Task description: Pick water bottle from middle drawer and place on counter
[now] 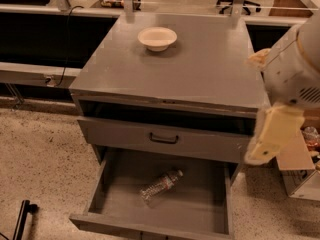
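- Step in hand, by judgement: the approach to the water bottle, not yet grasped.
- Lying on its side on the floor of the open middle drawer, cap toward the back right, apart from the walls.
- Gripper up at the right, beside the edge of the counter, well apart from the bottle; open.
- Next, probably: lowering into the drawer and aligning across the bottle's body.

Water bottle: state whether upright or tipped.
Tipped: water bottle lies flat on the open middle drawer floor. Gripper hangs at right, beside the cabinet.
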